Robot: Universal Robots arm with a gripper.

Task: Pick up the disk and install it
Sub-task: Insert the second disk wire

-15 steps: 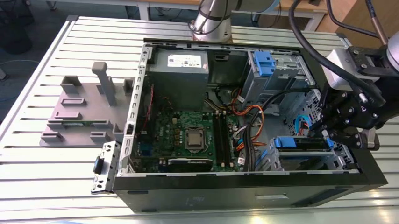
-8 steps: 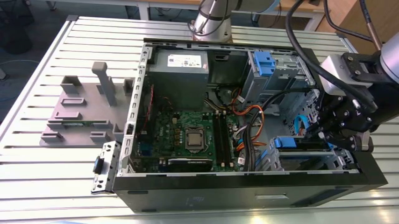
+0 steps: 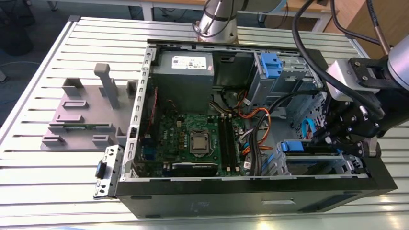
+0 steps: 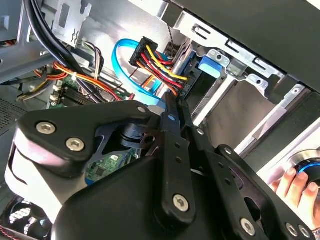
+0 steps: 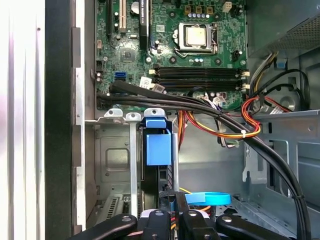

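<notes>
In the exterior view the pincer (image 3: 332, 136) is down inside the open computer case (image 3: 255, 191) on the bench (image 3: 38, 143), right at the disk (image 3: 305, 147) sitting edge-up in the lower bay, one of two blue-tabbed bays I count. In the second wrist view I can't tell if the fingers (image 4: 172, 117) grip anything, with one hand (image 4: 295, 182) nearby. In the first wrist view the disk (image 5: 159, 150) looks partway seated, so I'd push straight along the rails and keep clear of the cable bundles (image 5: 215, 117).

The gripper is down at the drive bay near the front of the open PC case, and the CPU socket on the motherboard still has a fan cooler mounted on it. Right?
Not quite. The gripper is indeed down at the drive bay of the open case, but the CPU socket has no cooler: the bare metal chip top shows in the first wrist view and the exterior view.
</notes>
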